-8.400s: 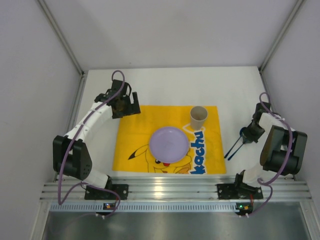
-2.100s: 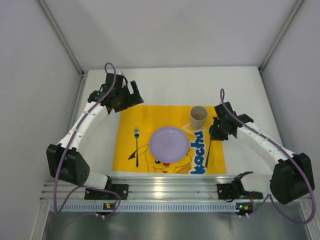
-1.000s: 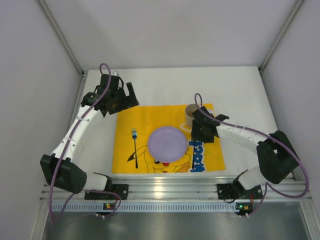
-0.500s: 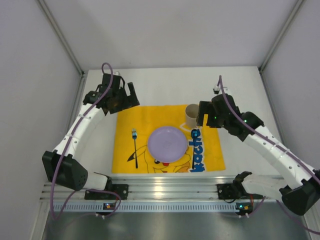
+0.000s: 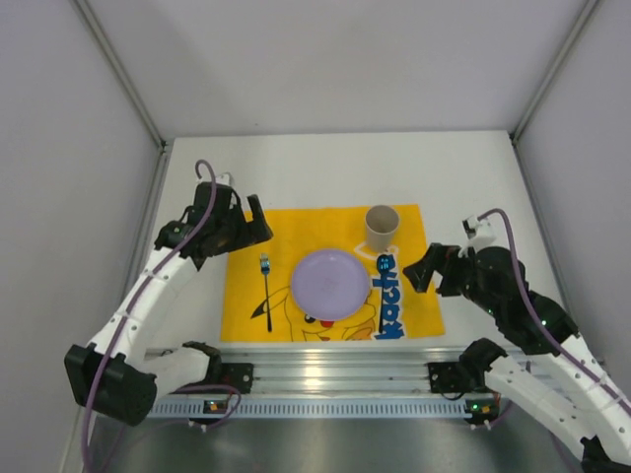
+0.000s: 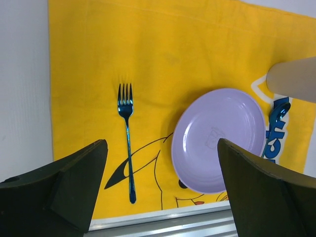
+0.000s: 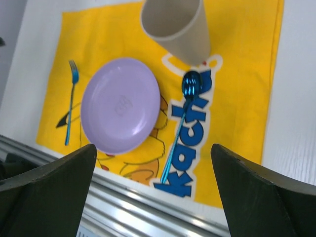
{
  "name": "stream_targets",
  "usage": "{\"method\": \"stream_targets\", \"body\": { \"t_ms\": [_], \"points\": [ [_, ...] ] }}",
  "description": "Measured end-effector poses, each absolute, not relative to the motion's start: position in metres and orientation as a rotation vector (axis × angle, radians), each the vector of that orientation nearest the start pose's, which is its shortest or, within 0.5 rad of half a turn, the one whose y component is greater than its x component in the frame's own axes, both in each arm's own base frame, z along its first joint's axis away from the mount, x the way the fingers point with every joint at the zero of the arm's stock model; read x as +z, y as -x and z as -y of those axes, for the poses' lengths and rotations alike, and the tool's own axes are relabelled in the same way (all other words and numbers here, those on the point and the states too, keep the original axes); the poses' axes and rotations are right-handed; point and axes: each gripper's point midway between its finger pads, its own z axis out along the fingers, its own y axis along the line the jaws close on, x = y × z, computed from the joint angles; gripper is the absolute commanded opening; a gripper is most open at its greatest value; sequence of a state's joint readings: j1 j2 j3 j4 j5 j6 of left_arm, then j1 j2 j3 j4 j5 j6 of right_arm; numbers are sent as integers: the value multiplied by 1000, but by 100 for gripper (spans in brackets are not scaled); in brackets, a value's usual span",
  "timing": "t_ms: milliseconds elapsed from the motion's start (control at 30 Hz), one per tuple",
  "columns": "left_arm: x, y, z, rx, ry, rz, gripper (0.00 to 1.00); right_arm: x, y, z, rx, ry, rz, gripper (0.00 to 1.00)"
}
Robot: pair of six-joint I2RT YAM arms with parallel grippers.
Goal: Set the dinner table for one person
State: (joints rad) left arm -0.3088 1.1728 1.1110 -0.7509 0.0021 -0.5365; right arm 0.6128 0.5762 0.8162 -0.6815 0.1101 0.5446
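Note:
On the white dinner table lies a yellow cartoon mat. A purple plate sits at its middle. Left of the plate lies a blue fork, and right of it a blue spoon. A beige cup stands behind the spoon. My left gripper hovers open over the mat's far left corner, holding nothing. My right gripper hovers open at the mat's right edge, empty and apart from the spoon. The wrist views show the fork, plate, spoon and cup below the open jaws.
A ribbed aluminium rail runs along the near edge, right below the mat. White enclosure walls rise on the left, right and back. Bare tabletop stretches behind and to the right of the mat.
My right gripper opened off the spoon, leaving it on the mat right of the plate, then rose and drew back to the right. My left gripper shifted slightly nearer.

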Motion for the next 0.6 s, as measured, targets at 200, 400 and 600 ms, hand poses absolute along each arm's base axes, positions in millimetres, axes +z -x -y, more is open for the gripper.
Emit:
{"method": "stream_targets", "body": {
  "t_ms": [200,400,600],
  "points": [
    [176,-261,107,-386,296,-2398,98,196,-156,-118,637,-31,-2121,100],
    [183,-250,102,-390,309,-2343,98,203,-151,-119,692,-61,-2094,100],
    [194,-246,98,-395,320,-2290,98,205,-145,-125,771,-69,-2063,100]
  ]
}}
